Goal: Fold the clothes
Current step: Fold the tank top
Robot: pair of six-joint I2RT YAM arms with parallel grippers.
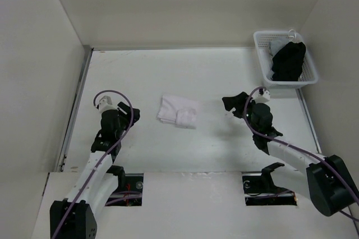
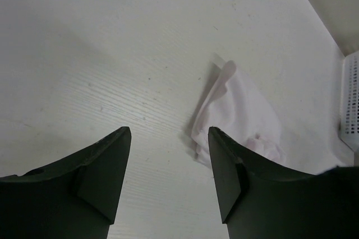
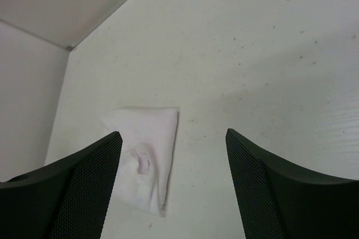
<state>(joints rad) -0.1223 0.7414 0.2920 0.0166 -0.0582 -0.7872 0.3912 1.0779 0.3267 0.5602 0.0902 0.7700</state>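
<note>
Left gripper (image 1: 133,114): jaws stand apart with nothing between them; its wrist view shows bare table (image 1: 190,76) in the gap, with white cloth beyond the jaws toward the right finger. It sits left of the clothes (image 1: 178,111), apart from them, with a band of open tabletop between fingertips and cloth.

Right gripper (image 1: 231,104): jaws spread wide and holding nothing. It sits right of the clothes, also apart, with a similar band of tabletop between.

Clothes: a compact white bundle, roughly rectangular, lying flat near the middle of the table between the two grippers. The left edge is rounded and slightly lifted, casting a shadow in the left wrist view. The right edge runs straight in the right wrist view. A small bunched lump sits on the near right part, and the near edge is uneven. No part touches either gripper.

Open room: tabletop surrounds the clothes on all four sides, widest toward the back wall (image 1: 185,3).

Edges: a dark strip (image 1: 76,110) runs along the table's left side at the foot of the left wall. A white basket (image 1: 261,54) stands in the far right corner, close to the right wall and well apart from the clothes; a black garment (image 1: 289,62) lies in it. Both arm bases sit at cutouts in the near ledge.
</note>
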